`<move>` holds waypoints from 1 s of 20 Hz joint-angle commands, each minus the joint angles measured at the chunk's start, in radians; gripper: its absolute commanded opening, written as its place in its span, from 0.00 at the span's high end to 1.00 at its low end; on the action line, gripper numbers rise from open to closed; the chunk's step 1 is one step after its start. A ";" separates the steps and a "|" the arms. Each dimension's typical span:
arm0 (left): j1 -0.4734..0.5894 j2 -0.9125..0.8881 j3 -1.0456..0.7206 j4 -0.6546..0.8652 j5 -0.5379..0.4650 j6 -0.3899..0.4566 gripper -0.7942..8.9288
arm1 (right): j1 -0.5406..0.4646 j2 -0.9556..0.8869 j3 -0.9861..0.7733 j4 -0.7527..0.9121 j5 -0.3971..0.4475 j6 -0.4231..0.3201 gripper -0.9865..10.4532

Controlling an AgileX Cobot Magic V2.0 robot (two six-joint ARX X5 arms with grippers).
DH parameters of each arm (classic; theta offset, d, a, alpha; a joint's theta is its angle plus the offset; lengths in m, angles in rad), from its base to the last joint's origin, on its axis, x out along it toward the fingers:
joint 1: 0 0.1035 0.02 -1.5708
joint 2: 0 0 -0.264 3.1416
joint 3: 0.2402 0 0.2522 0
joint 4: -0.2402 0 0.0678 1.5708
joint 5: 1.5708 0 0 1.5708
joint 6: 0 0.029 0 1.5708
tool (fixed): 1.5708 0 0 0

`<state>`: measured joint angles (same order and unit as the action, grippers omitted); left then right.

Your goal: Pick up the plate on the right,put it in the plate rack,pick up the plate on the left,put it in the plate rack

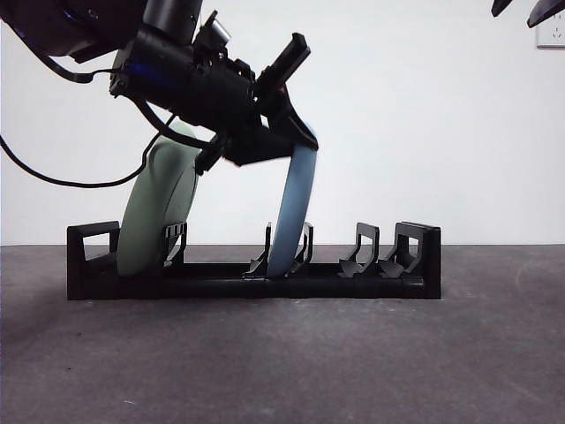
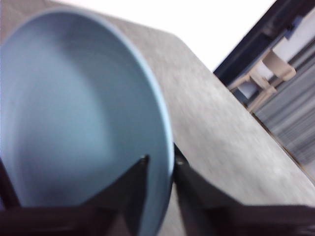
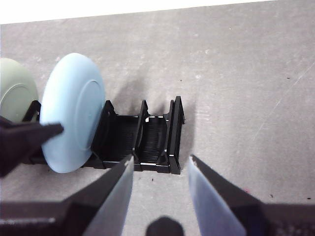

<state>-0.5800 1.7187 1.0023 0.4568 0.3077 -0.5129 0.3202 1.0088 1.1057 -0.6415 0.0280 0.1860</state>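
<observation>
The black plate rack lies across the table. A pale green plate stands on edge in its left slot. My left gripper comes down from the upper left, shut on the top rim of a light blue plate. The plate's lower edge sits between the rack's middle prongs, and it leans slightly. In the left wrist view the jaws pinch the blue plate's rim. My right gripper hangs open above the rack's right end, with the blue plate and the green plate beyond it.
Two pairs of prongs at the rack's right end hold nothing. The dark grey table runs in front of the rack. The right arm shows only as black tips at the top right corner.
</observation>
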 commanded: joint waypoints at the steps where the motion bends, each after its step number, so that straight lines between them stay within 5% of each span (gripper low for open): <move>1: -0.004 0.005 0.001 -0.003 0.114 0.045 0.65 | 0.001 0.003 0.003 0.000 -0.003 -0.024 0.75; 5: -0.018 -0.048 0.001 -0.057 0.222 0.079 0.65 | 0.002 0.005 0.003 -0.055 -0.004 -0.060 0.75; 8: -0.053 -0.177 0.001 -0.231 0.191 0.253 0.65 | 0.002 0.005 0.003 -0.119 -0.030 -0.094 0.75; 12: -0.124 -0.434 0.001 -0.595 -0.160 0.551 0.65 | 0.002 0.005 0.003 -0.130 -0.161 -0.117 0.75; 15: -0.145 -0.630 0.001 -0.781 -0.373 0.592 0.66 | 0.004 0.005 0.003 -0.131 -0.161 -0.151 0.76; 18: -0.130 -0.783 0.001 -0.896 -0.480 0.593 0.67 | 0.003 -0.005 0.002 -0.146 -0.160 -0.183 0.91; 20: -0.106 -0.859 0.000 -0.983 -0.533 0.597 0.95 | 0.003 -0.021 -0.001 -0.151 -0.159 -0.188 0.92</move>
<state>-0.6868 0.8536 1.0023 -0.5289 -0.2241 0.0708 0.3214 0.9920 1.1053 -0.7963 -0.1303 0.0105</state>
